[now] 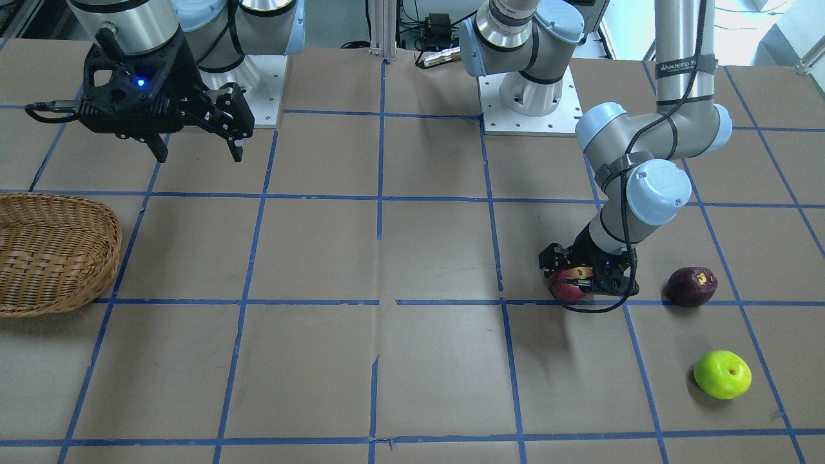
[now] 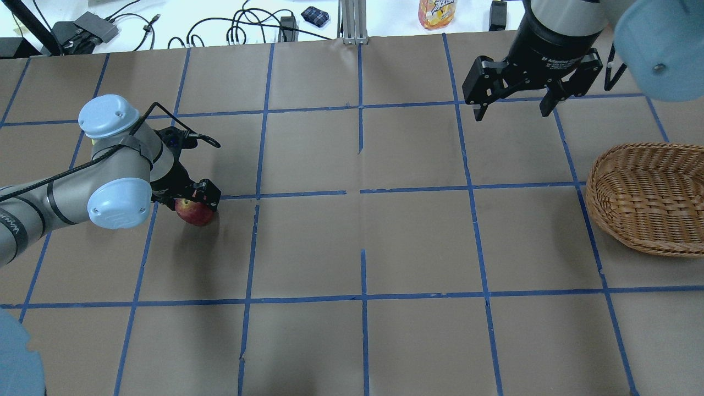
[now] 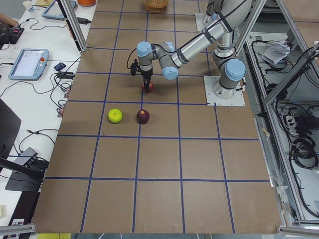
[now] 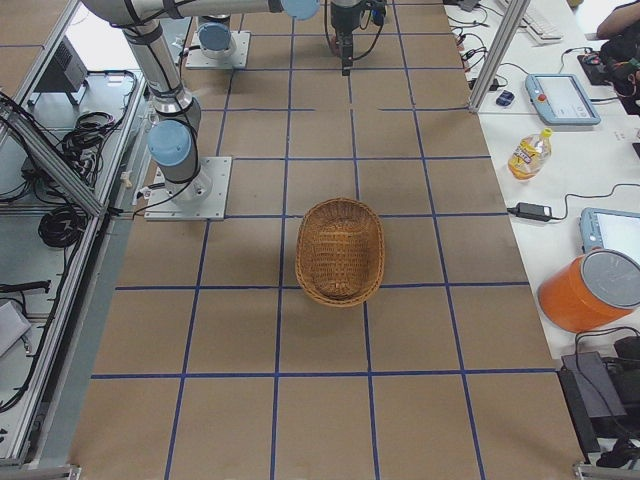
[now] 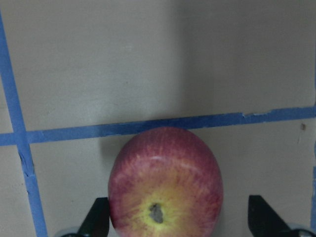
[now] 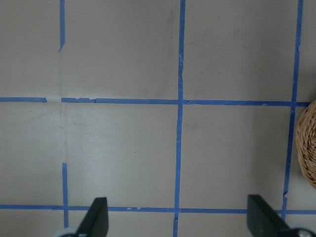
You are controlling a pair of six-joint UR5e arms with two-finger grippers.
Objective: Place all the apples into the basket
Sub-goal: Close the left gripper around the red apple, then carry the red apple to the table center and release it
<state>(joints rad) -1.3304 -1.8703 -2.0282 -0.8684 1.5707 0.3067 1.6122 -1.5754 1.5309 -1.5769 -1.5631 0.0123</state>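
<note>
The left claw (image 5: 180,222) stands spread around the red, yellow-topped round apple (image 5: 165,182) on the brown worktop (image 1: 412,258), not yet clenched: the first pickup, I'd say. Next it must squeeze, lift and carry to the oval wicker basket (image 2: 649,242) near the released, empty right claw (image 2: 512,113).

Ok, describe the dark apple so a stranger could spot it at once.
Find the robot's left arm, where the left gripper straddles the red apple. Two loose apples lie beyond it, away from the basket. Take the one nearer the robot: the dark purple-maroon apple, not the lime green apple.
</note>
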